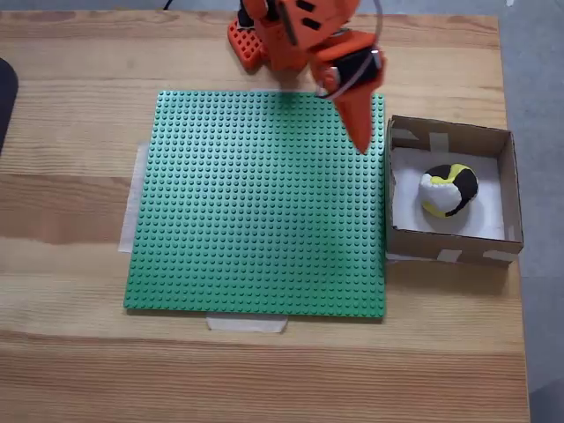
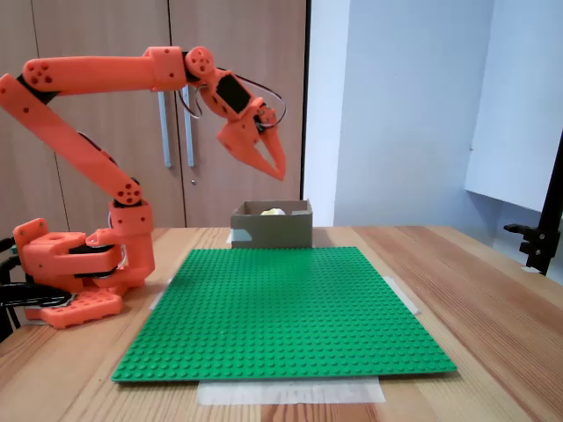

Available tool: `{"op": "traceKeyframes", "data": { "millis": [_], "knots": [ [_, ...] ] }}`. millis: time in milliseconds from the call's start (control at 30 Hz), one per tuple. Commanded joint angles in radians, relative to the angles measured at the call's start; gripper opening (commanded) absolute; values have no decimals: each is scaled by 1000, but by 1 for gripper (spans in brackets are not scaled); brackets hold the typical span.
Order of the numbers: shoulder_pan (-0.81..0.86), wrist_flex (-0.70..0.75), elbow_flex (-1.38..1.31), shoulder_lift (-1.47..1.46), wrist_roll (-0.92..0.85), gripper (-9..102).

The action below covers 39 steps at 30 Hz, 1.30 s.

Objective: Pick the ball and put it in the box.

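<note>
Pale wood tabletop under me, with a green studded mat taped down and cupboard doors behind. My gripper hangs in the air with nothing in it, fingers drawn nearly together, tip above the mat's edge just beside the box. Well below the fingers, the ball rests on the box's white floor, apart from them. I judge the placing done; what remains is pulling the arm back clear of the box.

One fixed view looks straight down, another low from the table's end — both share the green baseplate.
</note>
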Motion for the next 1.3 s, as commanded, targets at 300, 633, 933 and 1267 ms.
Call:
{"op": "traceKeyframes", "data": {
  "millis": [300,633,933,1267],
  "knots": [
    [204,-51,196,252,6,-1],
    [321,-69,425,463,-26,-1],
    [353,-67,580,623,-23,-1],
    [426,-78,719,724,-25,-1]
  ]
}}
